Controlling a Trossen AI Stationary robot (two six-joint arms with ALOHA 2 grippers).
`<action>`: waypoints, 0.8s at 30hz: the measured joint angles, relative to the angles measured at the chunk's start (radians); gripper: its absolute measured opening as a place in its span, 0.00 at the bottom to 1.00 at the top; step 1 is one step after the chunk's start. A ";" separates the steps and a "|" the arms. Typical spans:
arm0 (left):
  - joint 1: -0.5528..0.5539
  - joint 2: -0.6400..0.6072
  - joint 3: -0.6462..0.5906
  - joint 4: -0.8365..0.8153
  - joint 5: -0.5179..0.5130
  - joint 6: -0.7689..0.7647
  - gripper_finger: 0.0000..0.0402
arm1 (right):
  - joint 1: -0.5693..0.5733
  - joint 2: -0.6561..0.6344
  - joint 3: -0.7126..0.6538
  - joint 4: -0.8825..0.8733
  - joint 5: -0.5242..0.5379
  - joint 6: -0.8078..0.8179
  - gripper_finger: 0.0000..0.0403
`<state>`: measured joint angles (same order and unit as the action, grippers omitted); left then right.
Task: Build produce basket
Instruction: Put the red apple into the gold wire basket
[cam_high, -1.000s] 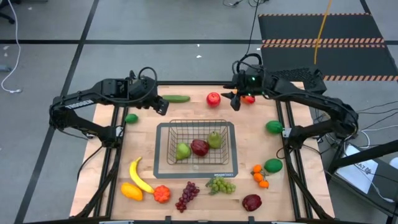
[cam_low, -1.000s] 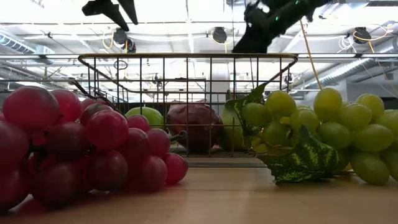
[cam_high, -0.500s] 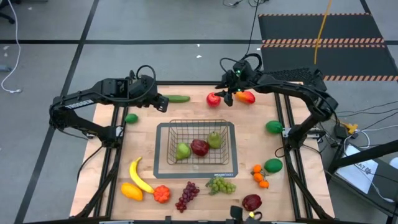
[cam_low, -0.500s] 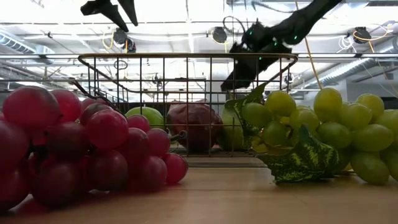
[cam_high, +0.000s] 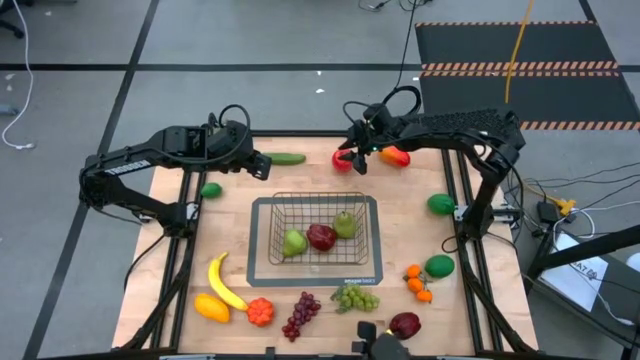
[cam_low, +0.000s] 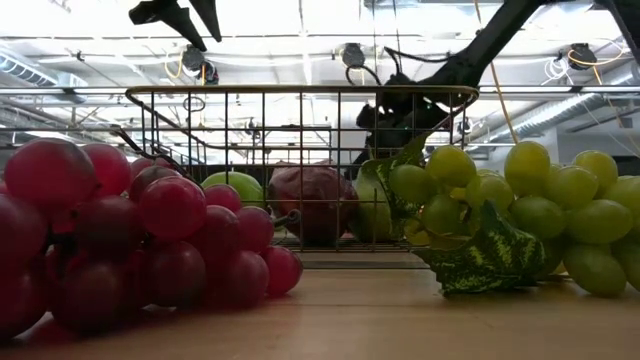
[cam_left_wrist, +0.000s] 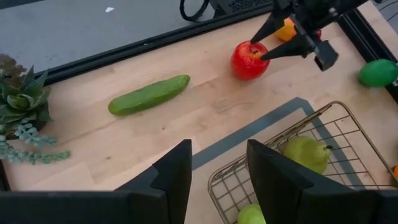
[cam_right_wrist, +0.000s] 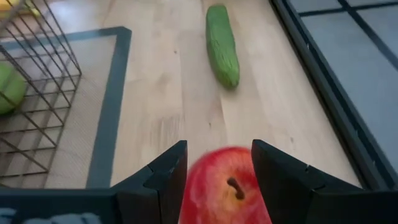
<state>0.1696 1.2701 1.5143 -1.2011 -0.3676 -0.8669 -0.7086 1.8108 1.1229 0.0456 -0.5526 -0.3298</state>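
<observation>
1. The right gripper (cam_high: 352, 157) is at the far side of the table, low over a red apple (cam_high: 343, 160); its two fingers stand open, one on each side of the apple, and I cannot tell if they touch it
2. In the right wrist view the apple (cam_right_wrist: 227, 186) sits between the fingers (cam_right_wrist: 165, 180), stem upward, still resting on the wooden table (cam_high: 230, 215)
3. The left gripper (cam_high: 262, 167) waits at the far left of the table, well above it, with the fingers partly open and nothing between them
4. The basket (cam_high: 318, 235) stands in the middle of the table on its dark grey base; inside are two green pears (cam_high: 294, 243) and one dark red apple (cam_high: 321, 237)
5. A cucumber (cam_high: 285, 158) lies at the far edge, between the two grippers
6. An orange-red fruit (cam_high: 396, 155) lies just right of the right gripper
7. Near the front edge lie a banana (cam_high: 224, 283), red grapes (cam_high: 301, 313) and green grapes (cam_high: 355, 298)
8. Green balls (cam_high: 440, 204) lie on the right side
</observation>
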 joint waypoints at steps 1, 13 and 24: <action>0.000 0.000 0.000 0.000 0.000 0.000 0.38 | -0.004 0.007 0.000 0.000 0.000 0.001 0.43; 0.000 0.000 0.000 0.000 0.000 0.009 0.38 | -0.015 0.020 -0.007 0.000 0.004 0.002 0.42; 0.000 0.000 0.000 0.000 0.000 0.063 0.38 | -0.014 0.020 -0.040 0.005 0.000 0.003 0.31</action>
<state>0.1696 1.2701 1.5143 -1.2007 -0.3676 -0.8040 -0.7227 1.8305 1.0832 0.0503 -0.5522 -0.3271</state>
